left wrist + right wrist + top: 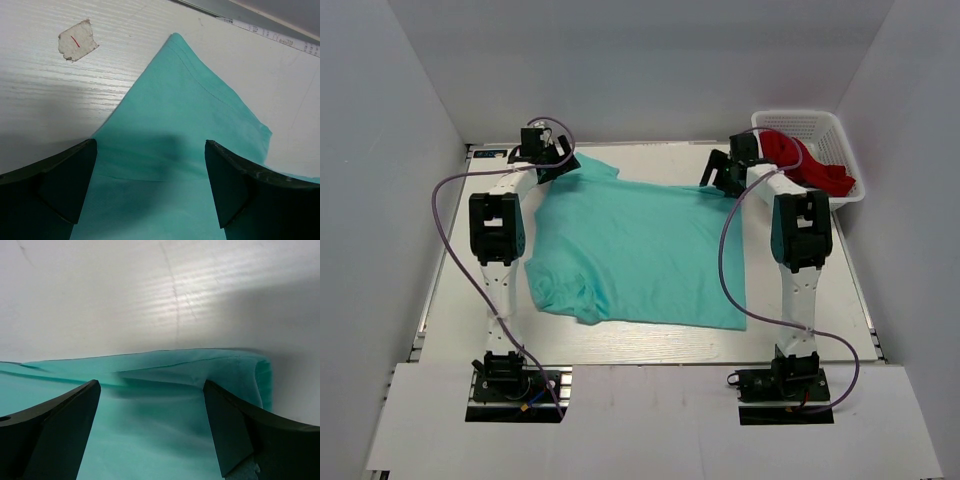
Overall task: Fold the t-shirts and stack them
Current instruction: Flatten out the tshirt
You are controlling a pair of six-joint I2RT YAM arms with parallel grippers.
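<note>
The t-shirt's (640, 250) far corners lie under left gripper (150, 143) and right gripper (151, 383).

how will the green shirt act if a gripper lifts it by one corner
The green shirt would probably go floppy and drape, since its edge bunches and folds near the right gripper. It looks thin and light, lying nearly flat on the table. Pushed, it would likely wrinkle rather than slide whole, as at its rumpled sleeve.

Pale wood-grain table (650, 345) between plain grey-white walls (380, 200), under even, soft light.
</note>
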